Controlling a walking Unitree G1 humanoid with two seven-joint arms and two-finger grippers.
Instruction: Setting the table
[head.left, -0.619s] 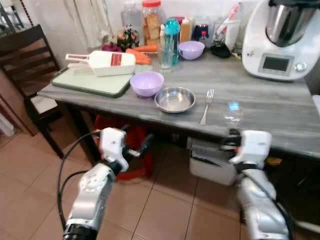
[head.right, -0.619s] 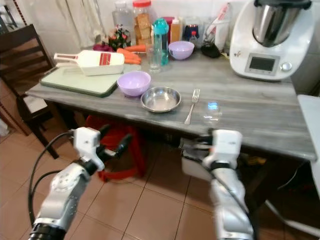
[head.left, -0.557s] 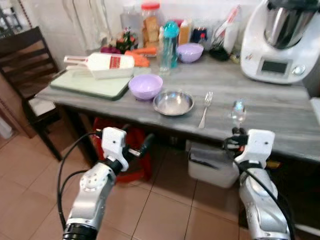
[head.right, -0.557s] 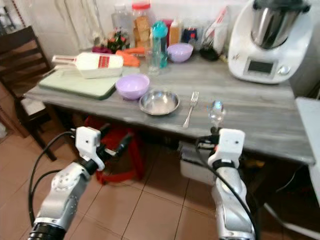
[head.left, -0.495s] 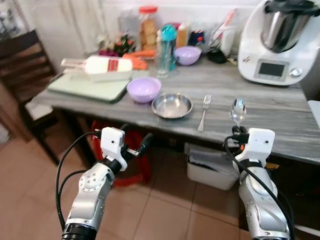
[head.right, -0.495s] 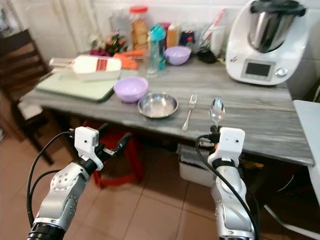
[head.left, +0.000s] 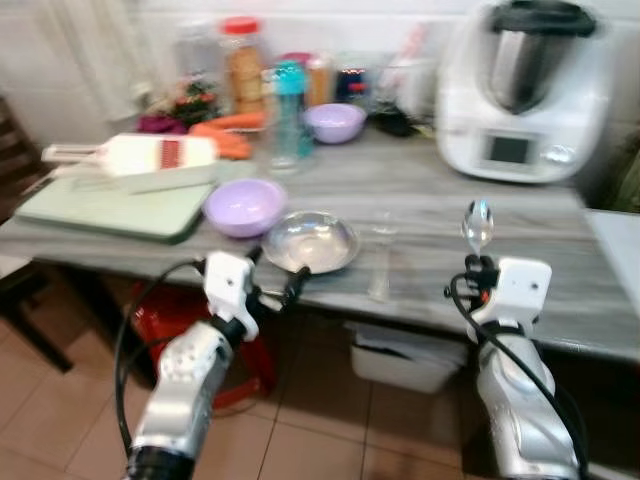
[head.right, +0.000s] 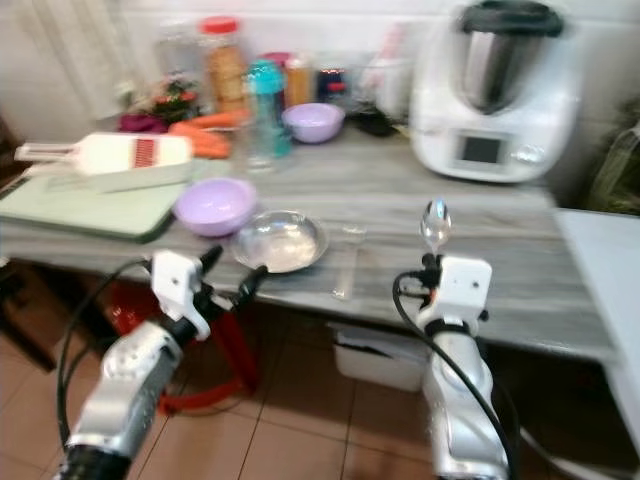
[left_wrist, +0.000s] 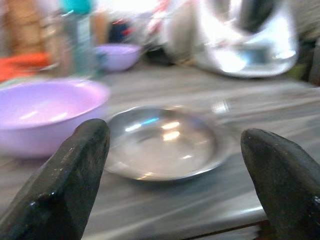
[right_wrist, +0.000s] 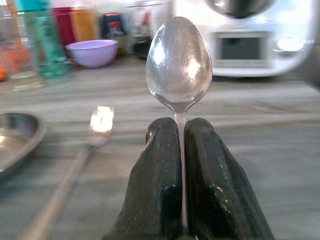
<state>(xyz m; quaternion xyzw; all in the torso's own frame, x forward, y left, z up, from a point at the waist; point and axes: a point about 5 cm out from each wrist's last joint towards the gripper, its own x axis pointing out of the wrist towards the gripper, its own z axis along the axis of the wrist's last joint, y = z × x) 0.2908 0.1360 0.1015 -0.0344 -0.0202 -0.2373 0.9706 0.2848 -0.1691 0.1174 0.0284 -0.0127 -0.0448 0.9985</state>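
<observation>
My right gripper (head.left: 478, 264) is shut on the handle of a steel spoon (head.left: 478, 225), which stands upright with its bowl on top, just before the table's front edge. In the right wrist view the spoon (right_wrist: 179, 65) rises from between the two pressed fingers (right_wrist: 159, 165). A fork (right_wrist: 75, 170) lies blurred on the grey table (head.left: 430, 200), right of a shallow steel dish (head.left: 311, 241). A purple bowl (head.left: 244, 206) sits left of the dish. My left gripper (head.left: 275, 273) is open at the table's edge, facing the steel dish (left_wrist: 165, 142).
A white kitchen machine (head.left: 520, 90) stands at the back right. A green cutting board (head.left: 110, 205) with a white slicer (head.left: 130, 155) lies at the left. Bottles, jars, carrots and a second purple bowl (head.left: 335, 122) line the back. A white bin (head.left: 400, 355) sits under the table.
The camera has swung right and nearer the table, and the picture is now blurred. The right gripper still holds the spoon upright. The left gripper is closer to the steel dish.
</observation>
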